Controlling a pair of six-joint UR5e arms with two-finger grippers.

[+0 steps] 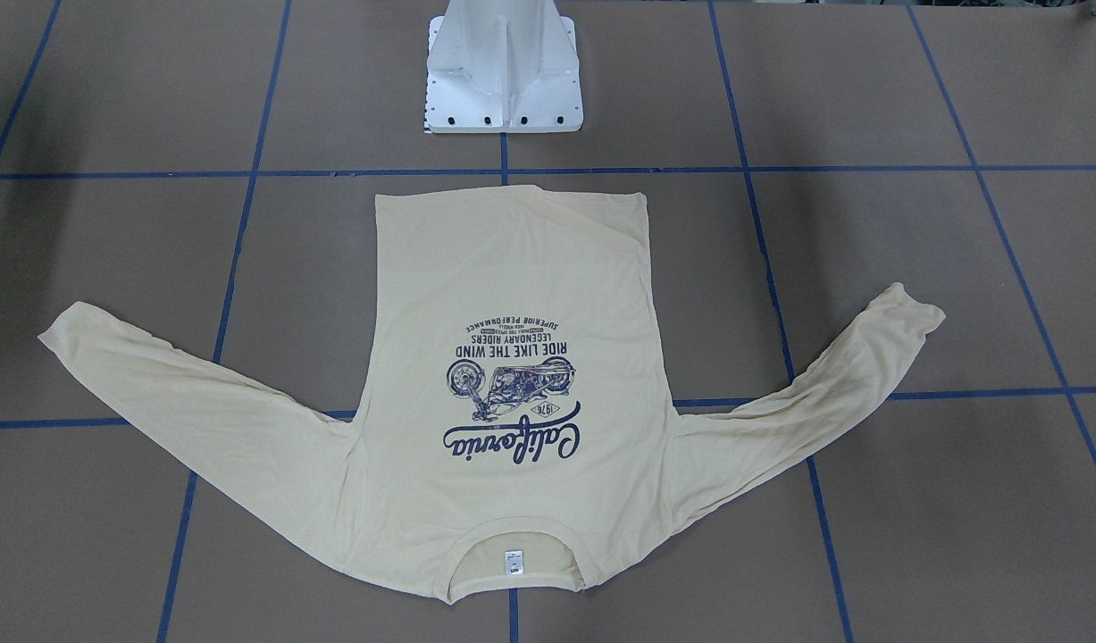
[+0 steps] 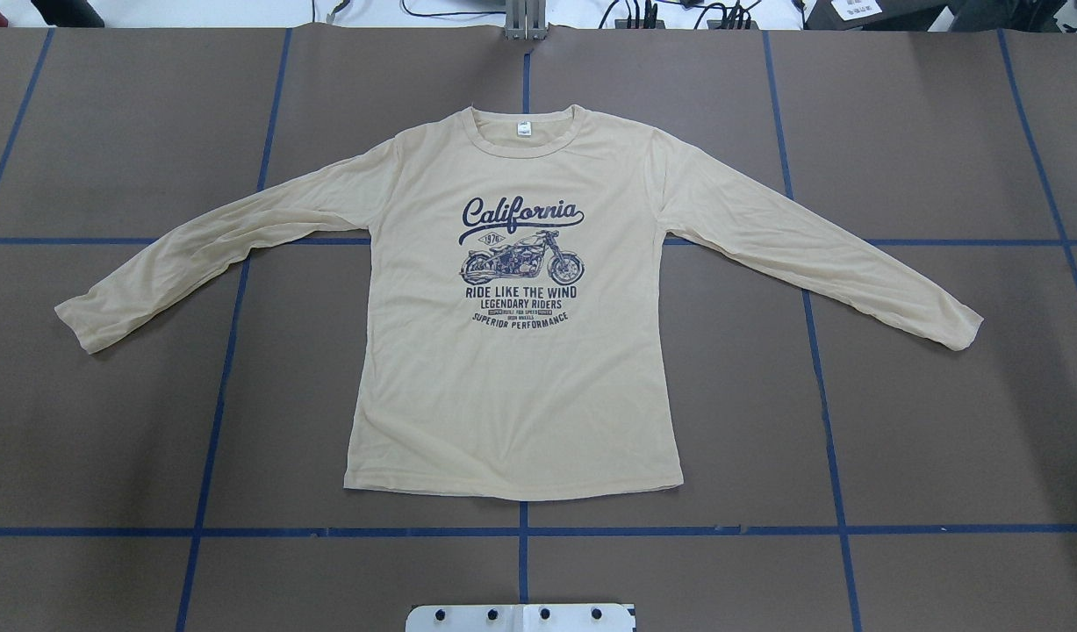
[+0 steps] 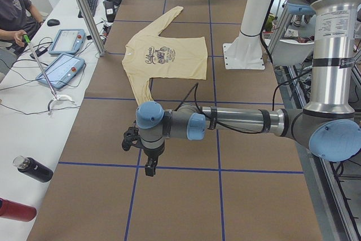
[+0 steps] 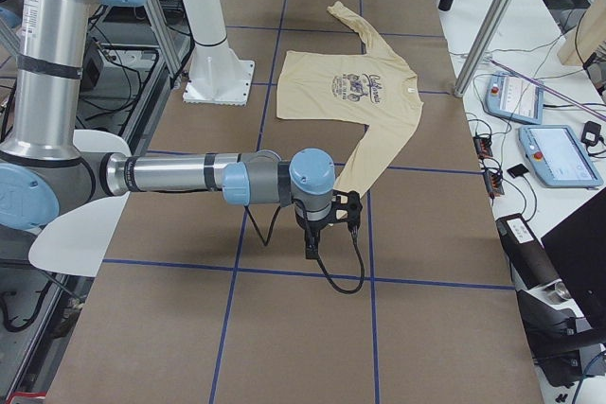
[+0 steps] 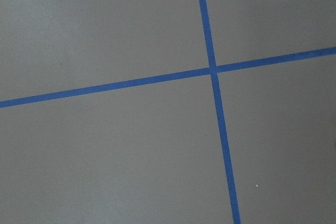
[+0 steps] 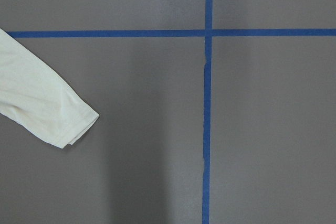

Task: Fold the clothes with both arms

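Two grippers hover low beyond the sleeve ends of the long-sleeved T-shirt (image 2: 512, 404), which lies flat, print up, on the table (image 2: 942, 421); the right gripper (image 4: 311, 249) is nearer its cuff (image 6: 73, 124) than the left gripper (image 3: 149, 167); whether either is open I cannot tell

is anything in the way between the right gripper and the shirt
Nothing visible. Only bare brown table lies between the right gripper and the T-shirt; its nearest cuff lies flat and uncovered.
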